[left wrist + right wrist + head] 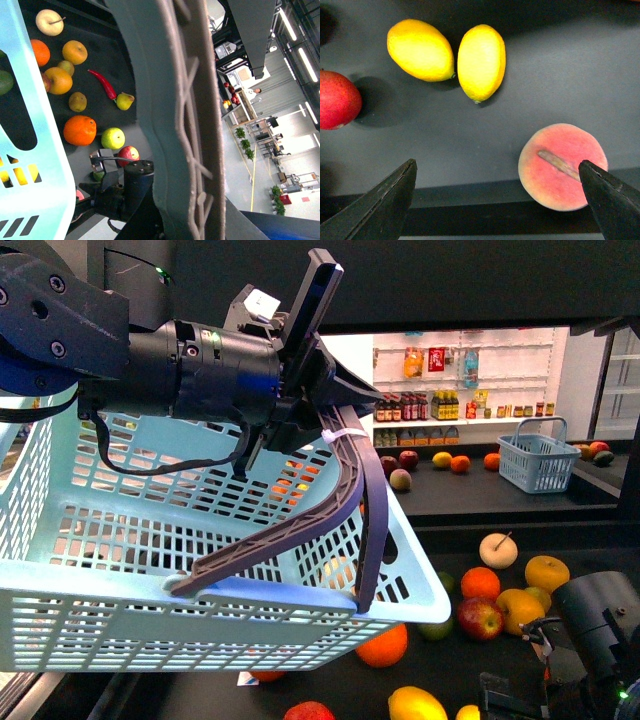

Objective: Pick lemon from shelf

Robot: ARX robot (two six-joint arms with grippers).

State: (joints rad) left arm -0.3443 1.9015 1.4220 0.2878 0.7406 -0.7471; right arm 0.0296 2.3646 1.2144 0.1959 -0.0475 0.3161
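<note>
The right gripper (pixel 496 164) hangs over the dark tray of the shelf (pixel 555 75) with its two black tapered fingers (pixel 380 210) spread wide. Nothing is between them and they touch nothing. The lemon (pixel 481 62), bright yellow and oval with a small pointed tip, lies on the tray beyond the open gap, clear of both fingers. Against the lemon's side rests a second yellow fruit (pixel 420 50), plumper and a shade more orange. A peach (pixel 563 167) with a brown streak across its skin sits nearer the gripper than the lemon, just beside one fingertip. A red fruit (pixel 337 100) lies well apart from the lemon, past the second yellow fruit.

In the front view the left gripper (pixel 325 390) is clamped on the grey handle (pixel 320 510) of a light blue slotted basket (pixel 200 570). The basket hangs tilted above the shelf, higher than the fruit. A white cable tie (pixel 338 430) wraps the handle at the grip.

A white tag (pixel 262 305) sits on the left gripper, but no writing on it can be read. The bottles (pixel 415 405) on the white wall shelves far behind the lemon carry labels too small to read.
</note>
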